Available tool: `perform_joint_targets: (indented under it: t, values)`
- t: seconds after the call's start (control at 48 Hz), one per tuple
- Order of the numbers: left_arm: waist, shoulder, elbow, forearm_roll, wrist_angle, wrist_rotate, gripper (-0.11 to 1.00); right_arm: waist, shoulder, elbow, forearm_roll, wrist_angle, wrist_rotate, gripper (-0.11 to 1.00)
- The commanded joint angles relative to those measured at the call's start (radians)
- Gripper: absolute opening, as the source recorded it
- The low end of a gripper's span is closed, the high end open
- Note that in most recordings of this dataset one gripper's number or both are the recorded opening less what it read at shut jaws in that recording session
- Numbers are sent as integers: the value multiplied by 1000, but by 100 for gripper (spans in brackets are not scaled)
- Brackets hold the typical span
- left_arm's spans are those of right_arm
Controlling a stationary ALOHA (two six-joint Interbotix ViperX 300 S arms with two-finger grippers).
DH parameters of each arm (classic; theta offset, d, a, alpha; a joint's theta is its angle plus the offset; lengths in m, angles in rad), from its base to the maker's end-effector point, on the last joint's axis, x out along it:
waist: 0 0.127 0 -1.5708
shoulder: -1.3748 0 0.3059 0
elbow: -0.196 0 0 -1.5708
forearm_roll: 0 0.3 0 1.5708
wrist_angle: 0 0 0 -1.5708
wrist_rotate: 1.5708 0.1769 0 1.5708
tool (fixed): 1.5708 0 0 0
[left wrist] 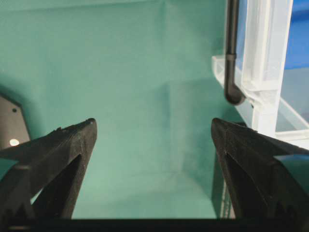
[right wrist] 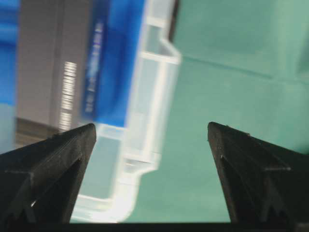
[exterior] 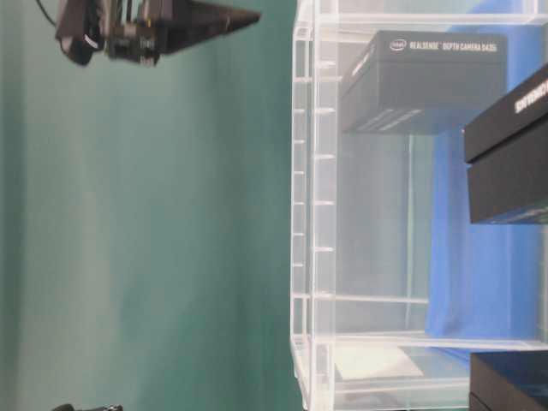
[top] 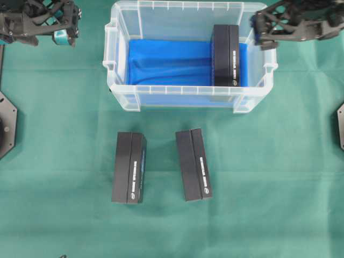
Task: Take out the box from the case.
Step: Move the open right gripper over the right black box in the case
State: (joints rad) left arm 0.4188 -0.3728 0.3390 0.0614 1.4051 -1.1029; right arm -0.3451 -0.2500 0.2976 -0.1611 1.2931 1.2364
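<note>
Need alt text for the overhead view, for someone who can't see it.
A clear plastic case lined with blue cloth holds one black box standing at its right end, while two more black boxes lie on the green table cover in front of it. The left gripper and right gripper, both open, hover at the top corners, holding nothing.

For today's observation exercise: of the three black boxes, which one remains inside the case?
The box at the right end of the clear case, on its blue cloth; the other two lie outside on the green table.

Case (top: 122, 64) open-topped; box (top: 226, 55) hugs right wall; left side free.
</note>
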Motion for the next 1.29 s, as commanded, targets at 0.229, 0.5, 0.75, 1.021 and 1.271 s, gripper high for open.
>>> perform_joint_targets:
  t: [0.229,0.5,0.75,1.021,1.271]
  values:
    - [3,-15,-18,-2,-6,5,97,57,110,-126,0,-48,54,92]
    - [3,-15,-17,-2,-8,14,97,71,199,-206,0,-60,69,92]
    - [3,-17,-15,-2,-9,17,97,69,224,-224,0,-49,74,92]
    - [3,-17,-15,-2,-21,17,97,69,224,-224,0,-43,89,92]
    - [3,-17,-15,-2,-28,18,97,69,224,-224,0,-43,89,92]
